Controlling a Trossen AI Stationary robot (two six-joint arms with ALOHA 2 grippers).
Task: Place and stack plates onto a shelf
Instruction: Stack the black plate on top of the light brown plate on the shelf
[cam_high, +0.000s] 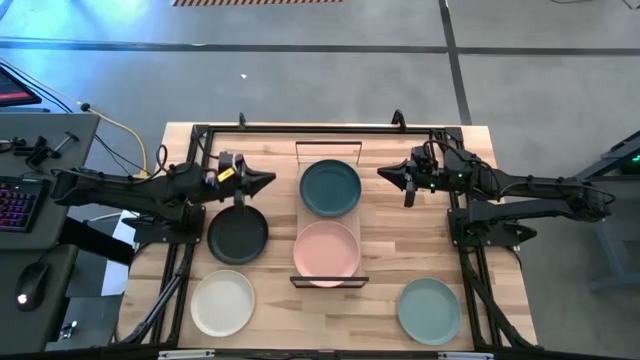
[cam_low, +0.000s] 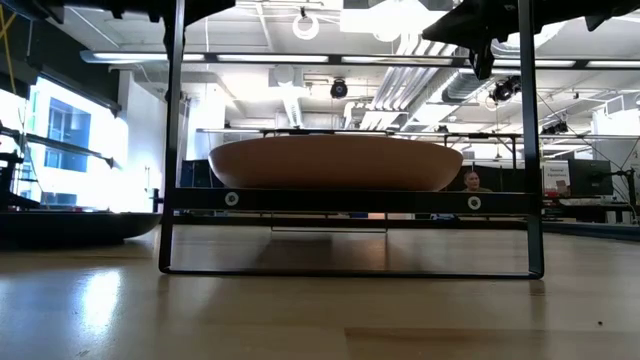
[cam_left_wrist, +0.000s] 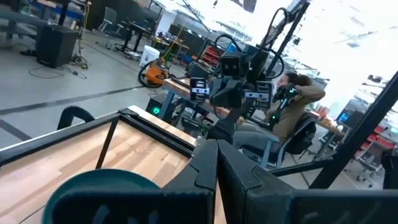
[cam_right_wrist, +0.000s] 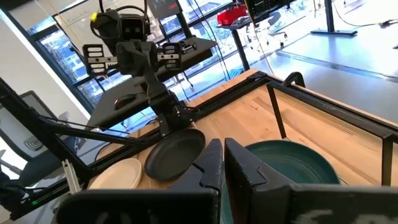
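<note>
Shelf, light-wood board in black wire frame, at table centre, long axis running near to far: holds 2 plates side by side, none stacked yet, which suggests the first layer is laid to take the rest on top. Pink plate on the near half; dark teal plate on the far half, just beyond it. On the tabletop, awaiting placing: cream-white plate near left, pale green plate near right, black plate just left of the shelf and closest to the left arm, so judged the likely next pick. Left gripper hangs above the table between the black plate and the teal one, fingers together, carrying nothing. Right gripper mirrors it across the shelf's far half, fingers together, likewise unloaded; both are clear of the shelf, only the left moving. Hidden or unclear: only 5 plates in sight, no purple one found; the low view shows the pink plate edge-on, screening the teal one behind; wrist views cut the teal plate off behind each arm's own fingers.
</note>
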